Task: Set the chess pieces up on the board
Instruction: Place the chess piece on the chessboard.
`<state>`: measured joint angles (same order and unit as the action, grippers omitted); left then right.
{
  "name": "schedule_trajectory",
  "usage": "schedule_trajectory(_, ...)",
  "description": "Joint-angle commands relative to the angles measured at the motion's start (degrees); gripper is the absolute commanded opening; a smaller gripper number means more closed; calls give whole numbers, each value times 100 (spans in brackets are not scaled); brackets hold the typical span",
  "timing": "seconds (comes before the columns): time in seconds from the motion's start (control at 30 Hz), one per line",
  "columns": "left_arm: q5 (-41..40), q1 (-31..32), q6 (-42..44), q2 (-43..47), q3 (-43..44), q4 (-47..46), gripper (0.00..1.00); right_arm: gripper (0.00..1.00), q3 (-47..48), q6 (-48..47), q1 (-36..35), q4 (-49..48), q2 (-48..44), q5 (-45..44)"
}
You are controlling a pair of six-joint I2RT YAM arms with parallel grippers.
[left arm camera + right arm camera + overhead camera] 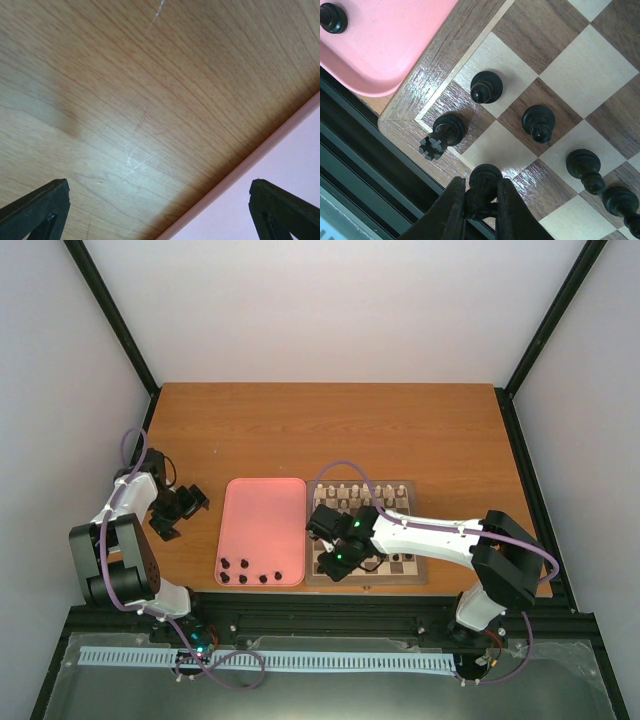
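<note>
Right gripper pinched nearly shut on a dark chess piece at the board edge row, just beside the corner rook; left gripper gapes wide over the table beside the pink tray.

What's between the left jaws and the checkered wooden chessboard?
Top view: bare wooden table, then the pink rectangular tray holding a few small dark chess pieces at its near end.

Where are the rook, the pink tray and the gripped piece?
rook [442, 137], right wrist view, its body.
pink tray [385, 45], right wrist view, bare floor.
gripped piece [486, 177], right wrist view, its base.
</note>
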<state>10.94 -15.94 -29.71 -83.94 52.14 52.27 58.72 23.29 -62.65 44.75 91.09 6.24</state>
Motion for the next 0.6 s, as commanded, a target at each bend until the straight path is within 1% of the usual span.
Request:
schedule_trajectory(0.0, -23, 29, 95, 18, 163, -28, 100, 13, 2, 53, 34, -78, 32, -96)
schedule_trajectory(0.57, -13, 29, 106, 40, 182, -6, 100, 19, 22, 33, 29, -83, 1, -82)
